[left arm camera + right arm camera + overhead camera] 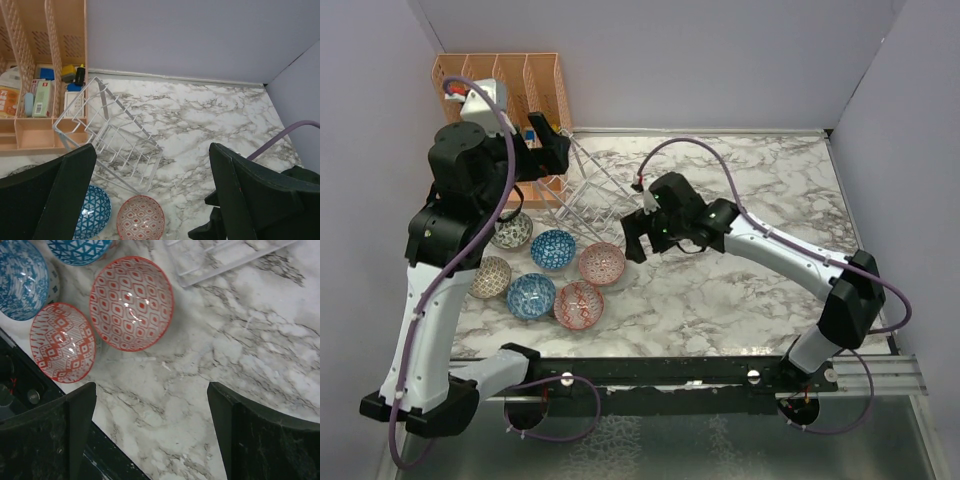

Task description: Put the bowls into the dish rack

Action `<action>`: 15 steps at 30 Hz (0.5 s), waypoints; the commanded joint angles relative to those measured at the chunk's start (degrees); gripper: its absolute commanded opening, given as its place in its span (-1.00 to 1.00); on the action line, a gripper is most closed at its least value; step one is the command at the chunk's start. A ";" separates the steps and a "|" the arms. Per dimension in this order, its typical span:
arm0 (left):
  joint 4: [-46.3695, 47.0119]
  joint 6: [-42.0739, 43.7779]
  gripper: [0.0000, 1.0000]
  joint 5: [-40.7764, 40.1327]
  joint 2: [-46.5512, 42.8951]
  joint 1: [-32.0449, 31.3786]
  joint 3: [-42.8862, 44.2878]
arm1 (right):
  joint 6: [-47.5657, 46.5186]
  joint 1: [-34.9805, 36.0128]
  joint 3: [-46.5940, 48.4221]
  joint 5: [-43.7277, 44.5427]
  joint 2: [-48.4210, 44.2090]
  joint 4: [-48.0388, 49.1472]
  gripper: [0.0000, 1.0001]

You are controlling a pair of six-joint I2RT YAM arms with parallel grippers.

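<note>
From above, the small silvery wire-frame dish rack [590, 195] sits on the grey-veined white marble table [740, 290], just beside the orange plastic organiser [510, 85]; six small round patterned bowls [552, 249] cluster on the marble on the rack's near side, two blue, two red, one tan, one dark grey-white; the left gripper [552, 150] hovers over the rack's far-left end; the right gripper [635, 240] hangs beside the red diamond-patterned bowl [601, 263].

Left wrist view: the left fingers [55, 200] are spread wide and hold nothing; the rack lies below them, with a blue bowl and the red diamond-patterned bowl nearer the camera.

Right wrist view: the right fingers [260, 440] gape wide over bare marble, empty; the red diamond-patterned bowl lies just beyond, apart from them.
</note>
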 commanded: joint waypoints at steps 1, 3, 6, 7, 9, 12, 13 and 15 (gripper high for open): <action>-7.47 -3.64 0.96 -5.78 -5.15 -0.15 1.63 | 2.43 4.95 4.44 3.28 4.42 2.33 0.80; -10.61 -4.34 0.92 -7.20 -6.39 -0.13 1.80 | 3.31 6.18 5.76 3.12 6.48 3.01 0.75; -14.65 -5.14 0.90 -9.99 -8.08 -0.17 1.59 | 5.27 8.33 9.23 4.13 10.47 2.23 0.69; -15.69 -5.20 0.90 -10.64 -8.59 -0.11 1.37 | 6.15 9.23 10.80 4.64 11.76 1.79 0.67; -17.57 -4.99 0.89 -11.46 -9.29 -0.11 1.08 | 7.62 11.24 14.12 6.56 14.46 1.04 0.65; -18.66 -5.29 0.88 -12.56 -10.74 -0.10 -0.10 | 10.04 13.67 19.70 10.30 18.99 -0.33 0.64; -18.51 -5.38 0.88 -12.50 -11.35 -0.12 -0.81 | 11.12 14.11 21.85 11.22 20.86 -1.12 0.62; -19.03 -5.50 0.87 -11.58 -11.76 -0.10 -1.19 | 14.26 14.41 27.38 12.56 25.31 -4.61 0.53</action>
